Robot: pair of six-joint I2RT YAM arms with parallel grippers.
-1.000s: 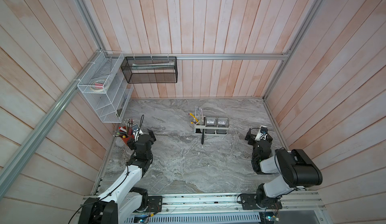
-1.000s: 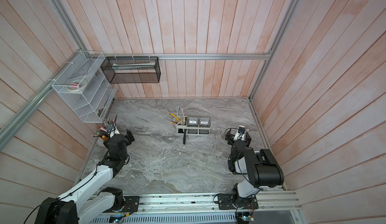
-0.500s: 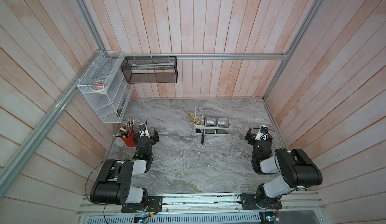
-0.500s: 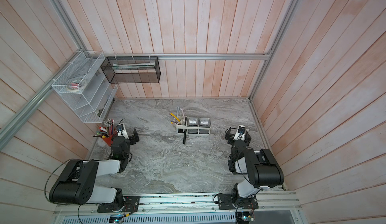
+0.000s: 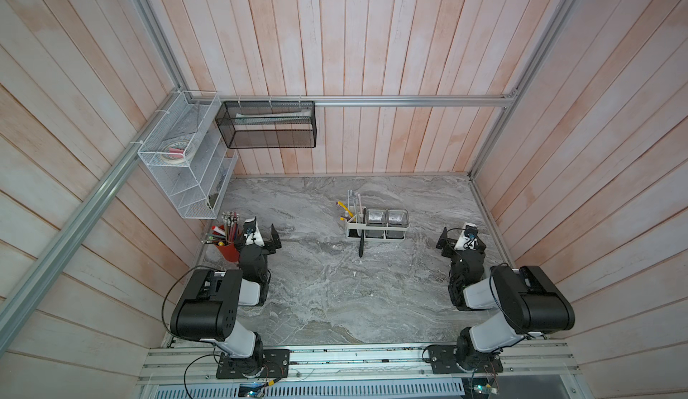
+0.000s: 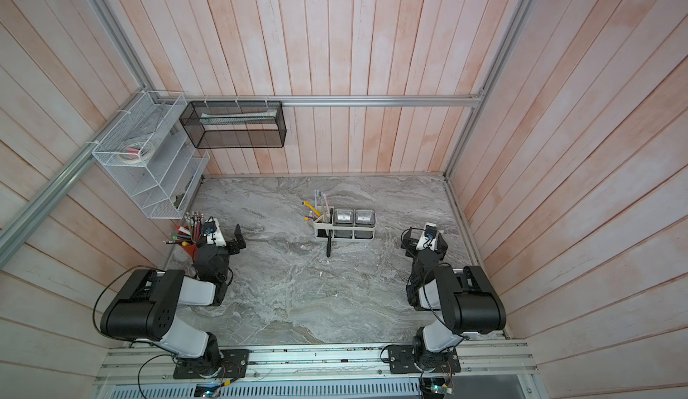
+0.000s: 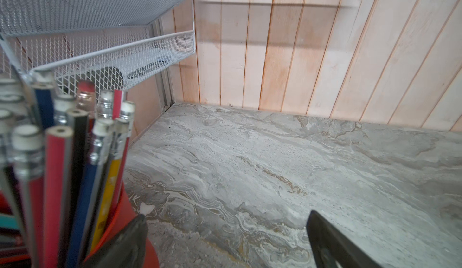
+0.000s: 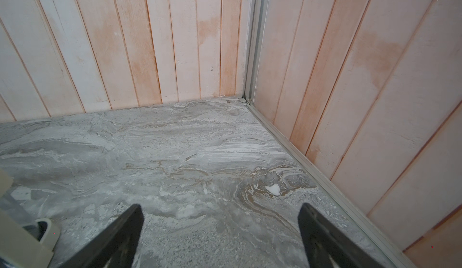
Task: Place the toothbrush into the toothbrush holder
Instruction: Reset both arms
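Note:
The cream toothbrush holder (image 5: 376, 235) (image 6: 344, 236) stands mid-table in both top views, with two clear cups in a row. Several pale and yellow brushes stand in its slot end. A black toothbrush (image 5: 360, 246) (image 6: 328, 247) runs from that slot end down over the holder's front onto the table. Whether it sits in the slot or leans on it I cannot tell. My left gripper (image 5: 262, 237) (image 6: 225, 239) (image 7: 226, 216) is open and empty, far left of the holder. My right gripper (image 5: 461, 242) (image 6: 426, 242) (image 8: 220, 208) is open and empty, far right of it.
A red cup of pencils (image 5: 229, 250) (image 7: 120, 214) stands right against the left gripper's outer finger. A white wire shelf (image 5: 186, 170) and a black mesh basket (image 5: 268, 125) hang on the back-left walls. Wooden walls close in three sides.
The left arm has folded back from a stretched pose to a tucked one, its gripper staying open beside the red cup. The right arm and the toothbrush have not moved.

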